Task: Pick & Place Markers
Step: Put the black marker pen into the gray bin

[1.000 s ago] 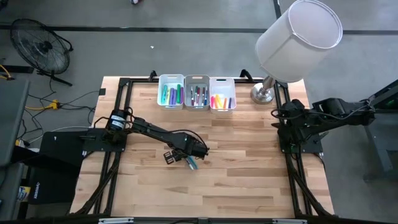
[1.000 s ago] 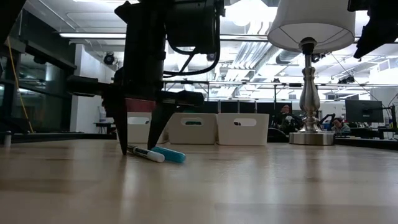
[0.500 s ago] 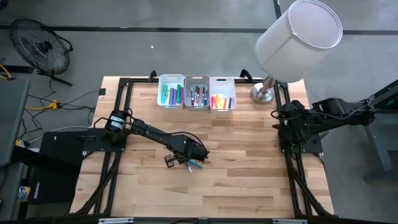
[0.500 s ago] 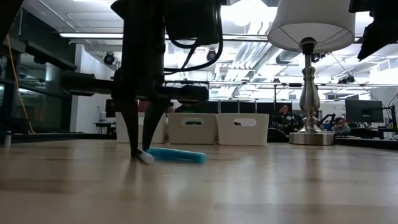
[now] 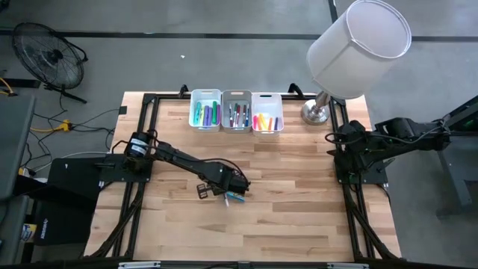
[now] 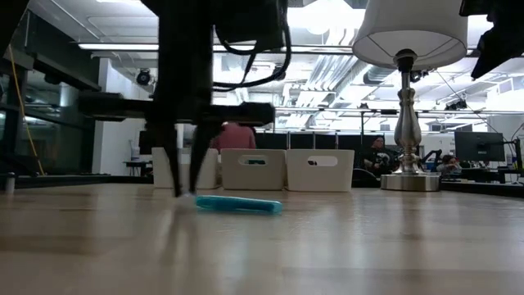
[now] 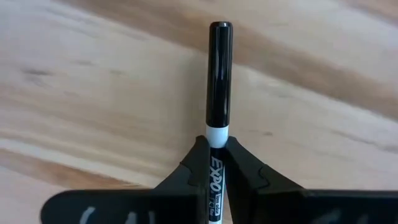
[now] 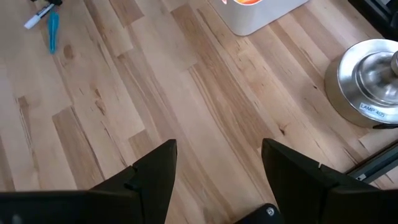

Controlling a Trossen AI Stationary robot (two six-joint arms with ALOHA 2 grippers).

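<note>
A white-barrelled marker with a black cap (image 7: pixel 219 74) is in my left gripper (image 5: pixel 226 192), which is shut on it near the table's middle. A teal marker (image 5: pixel 236 198) lies flat on the wood right beside it, toward the table's right edge; it also shows in the low view (image 6: pixel 237 204). More markers stand sorted in three white bins (image 5: pixel 237 96) at the far edge. My right gripper (image 8: pixel 217 180) waits open at the table's right edge, holding nothing. My left gripper pinches the marker's white barrel (image 7: pixel 217 132) between its two fingers, just behind the black cap. The fingers point down from above and lie across the marker. The marker is level; whether it rests on the wood or is just clear of it, I cannot tell.
A table lamp stands at the far right corner on its metal base (image 5: pixel 317 112), its big white shade (image 5: pixel 360 46) over it. Bare wood lies between the bins and my left gripper. People sit in the room beyond the table.
My left gripper has shut on the black-capped marker. As it did, the teal marker beside it slid a little toward the table's right edge and turned more crosswise. My right gripper has kept still.
</note>
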